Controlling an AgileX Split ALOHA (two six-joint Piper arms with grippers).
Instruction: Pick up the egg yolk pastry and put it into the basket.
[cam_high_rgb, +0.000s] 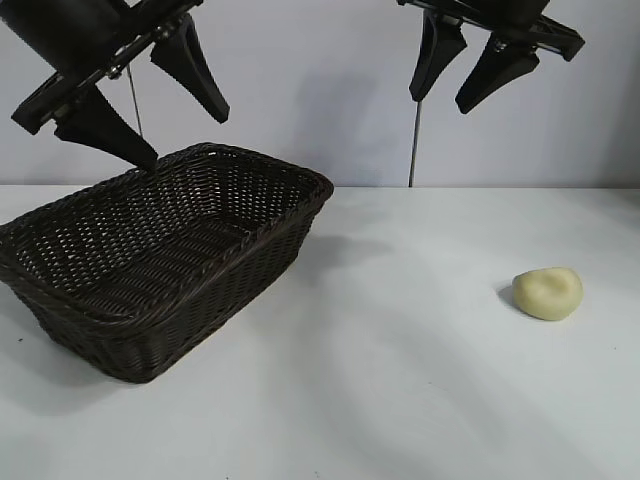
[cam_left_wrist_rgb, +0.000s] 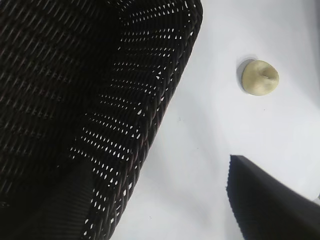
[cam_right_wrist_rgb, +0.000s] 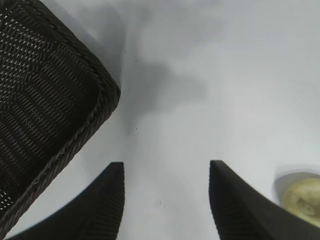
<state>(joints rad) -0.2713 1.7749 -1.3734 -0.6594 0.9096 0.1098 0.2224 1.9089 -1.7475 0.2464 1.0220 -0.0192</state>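
Observation:
The egg yolk pastry (cam_high_rgb: 547, 292), a small pale yellow lump with a dent, lies on the white table at the right. It also shows in the left wrist view as the egg yolk pastry (cam_left_wrist_rgb: 259, 77) and at the frame edge in the right wrist view as the egg yolk pastry (cam_right_wrist_rgb: 301, 198). The dark brown wicker basket (cam_high_rgb: 250, 260) stands at the left with nothing in it. My right gripper (cam_high_rgb: 468, 92) hangs high above the table, open and empty, left of the pastry. My left gripper (cam_high_rgb: 187, 138) hangs open above the basket's back rim.
The white table (cam_high_rgb: 400, 380) stretches between the basket and the pastry. A thin vertical rod (cam_high_rgb: 413, 145) stands at the back wall behind the right arm, and another rod (cam_high_rgb: 133, 105) behind the left arm.

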